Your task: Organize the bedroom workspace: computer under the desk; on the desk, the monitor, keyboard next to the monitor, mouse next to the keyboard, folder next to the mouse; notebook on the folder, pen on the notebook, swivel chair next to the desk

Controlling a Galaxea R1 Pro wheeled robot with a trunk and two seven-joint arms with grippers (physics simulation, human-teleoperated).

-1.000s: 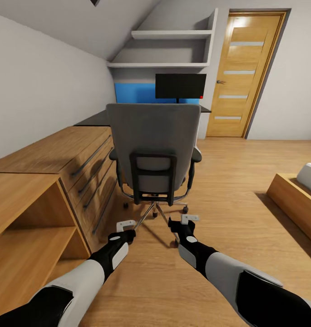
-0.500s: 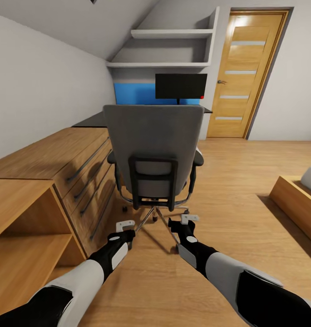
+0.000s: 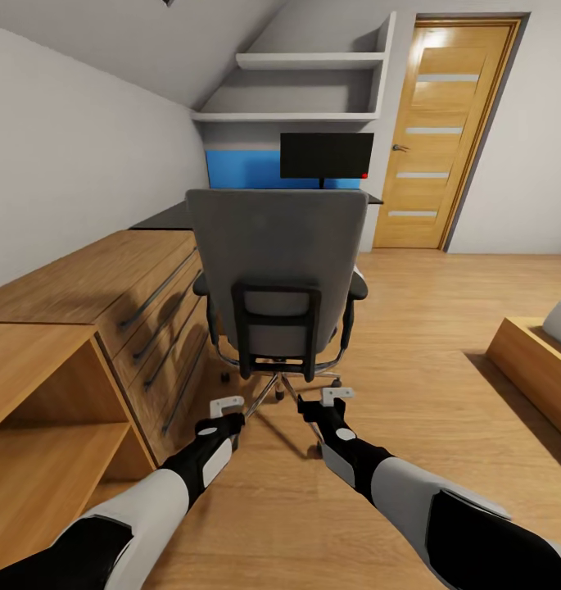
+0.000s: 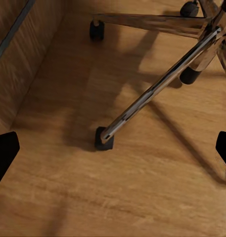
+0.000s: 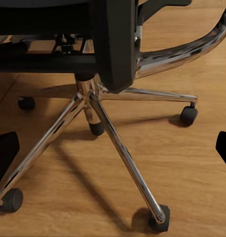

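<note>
Swivel chair (image 3: 277, 279) is standing w/ its back to robot, just beside the drawer chest (image 3: 141, 303), in front of desk (image 3: 167, 216) w/ monitor (image 3: 326, 156). Left gripper (image 3: 228, 412) & right gripper (image 3: 336, 402) are hovering released near chair base.

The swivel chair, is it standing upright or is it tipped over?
Upright. The swivel chair has its grey backrest vertical, and in the right wrist view its casters rest on the wooden floor.

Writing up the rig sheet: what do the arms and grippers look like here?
Both arms have glossy black upper segments and white forearm shells with black wrist joints. The left gripper and right gripper have pale grey-white finger pieces in the head view; the fingertips look black in the wrist views. No cables or markings visible.
</note>
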